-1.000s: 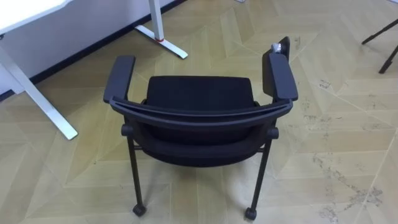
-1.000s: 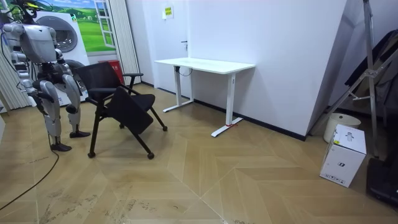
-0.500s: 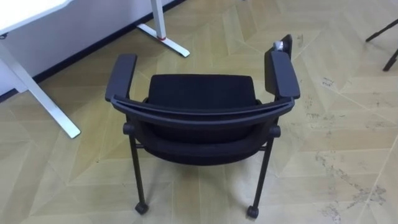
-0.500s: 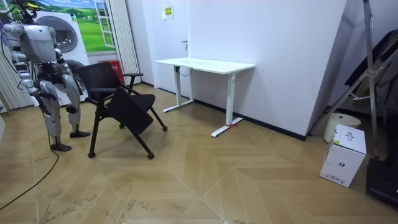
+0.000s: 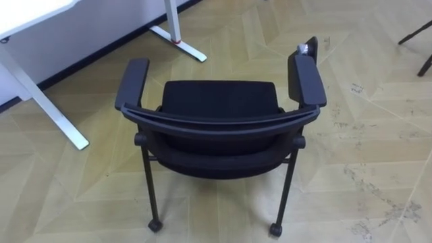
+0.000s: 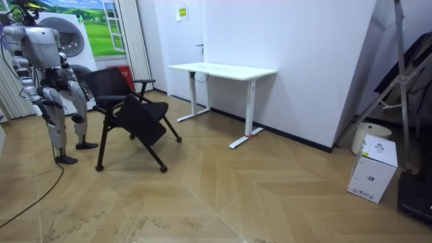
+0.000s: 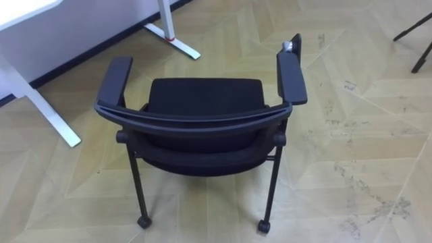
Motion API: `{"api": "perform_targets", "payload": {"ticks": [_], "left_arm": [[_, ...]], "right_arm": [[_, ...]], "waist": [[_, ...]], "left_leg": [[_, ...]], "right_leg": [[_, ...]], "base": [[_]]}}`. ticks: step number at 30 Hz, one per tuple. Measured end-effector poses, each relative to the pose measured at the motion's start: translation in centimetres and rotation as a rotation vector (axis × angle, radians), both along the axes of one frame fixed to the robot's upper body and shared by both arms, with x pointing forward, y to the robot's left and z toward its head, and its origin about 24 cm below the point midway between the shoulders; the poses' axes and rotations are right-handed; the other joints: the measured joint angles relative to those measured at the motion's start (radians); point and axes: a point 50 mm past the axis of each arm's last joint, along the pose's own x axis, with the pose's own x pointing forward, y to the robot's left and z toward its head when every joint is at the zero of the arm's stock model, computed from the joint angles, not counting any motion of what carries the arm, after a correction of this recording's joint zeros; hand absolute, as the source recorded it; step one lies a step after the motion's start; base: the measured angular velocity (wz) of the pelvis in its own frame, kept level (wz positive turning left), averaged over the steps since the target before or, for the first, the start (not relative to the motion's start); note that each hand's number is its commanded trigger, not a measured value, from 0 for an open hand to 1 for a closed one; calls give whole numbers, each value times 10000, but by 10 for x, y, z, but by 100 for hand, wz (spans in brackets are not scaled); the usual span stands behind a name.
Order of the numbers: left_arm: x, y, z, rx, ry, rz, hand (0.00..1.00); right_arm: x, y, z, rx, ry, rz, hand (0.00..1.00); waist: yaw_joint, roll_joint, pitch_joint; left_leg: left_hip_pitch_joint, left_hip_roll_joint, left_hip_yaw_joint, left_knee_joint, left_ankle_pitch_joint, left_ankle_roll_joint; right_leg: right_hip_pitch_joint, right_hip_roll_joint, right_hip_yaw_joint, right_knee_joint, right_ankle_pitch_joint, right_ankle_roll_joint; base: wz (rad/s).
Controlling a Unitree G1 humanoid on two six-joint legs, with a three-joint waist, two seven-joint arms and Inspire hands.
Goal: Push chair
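Ahead of robot, chair [image 5: 219, 128]: floor [image 5: 364, 135] open fwd/R, desk legs [image 5: 47, 108] near L.

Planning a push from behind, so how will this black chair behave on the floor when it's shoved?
The chair will probably roll easily: small casters show under its rear legs on smooth wood floor. Pushed high at the backrest, it may tip forward a little; it looks fairly light.
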Motion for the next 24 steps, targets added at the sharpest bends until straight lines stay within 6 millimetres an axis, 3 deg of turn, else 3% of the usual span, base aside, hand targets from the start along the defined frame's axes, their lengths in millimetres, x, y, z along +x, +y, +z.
{"api": "perform_targets", "payload": {"ticks": [5,7,10,17,24], "left_arm": [[3,6,2,364,-322,1284,0],[23,17,5,783,-1567,2615,0],[52,28,12,1302,-2953,2938,0],[93,45,28,2536,-4282,1827,0],[146,61,66,4708,-6349,-441,0]], "right_arm": [[0,0,0,9,28,-40,0],[-1,-1,0,-36,51,-18,0],[0,-4,1,-182,29,-148,0],[2,-11,3,-495,2,8,0],[15,-16,5,-661,-479,125,0]], "waist": [[12,3,-5],[127,42,8],[260,68,-15],[265,207,-64],[199,286,-82]], "left_leg": [[58,-2,-6,1,2,3],[69,-2,-12,8,5,6],[104,-7,23,-10,10,14],[221,-25,52,-85,14,17],[223,-38,-11,-83,16,19]], "right_leg": [[42,-4,17,21,0,0],[57,-6,15,46,0,0],[61,-11,55,67,0,0],[73,-12,115,87,0,1],[46,-28,57,184,-2,4]], "base": [[0],[0],[-4],[-2],[1]]}}
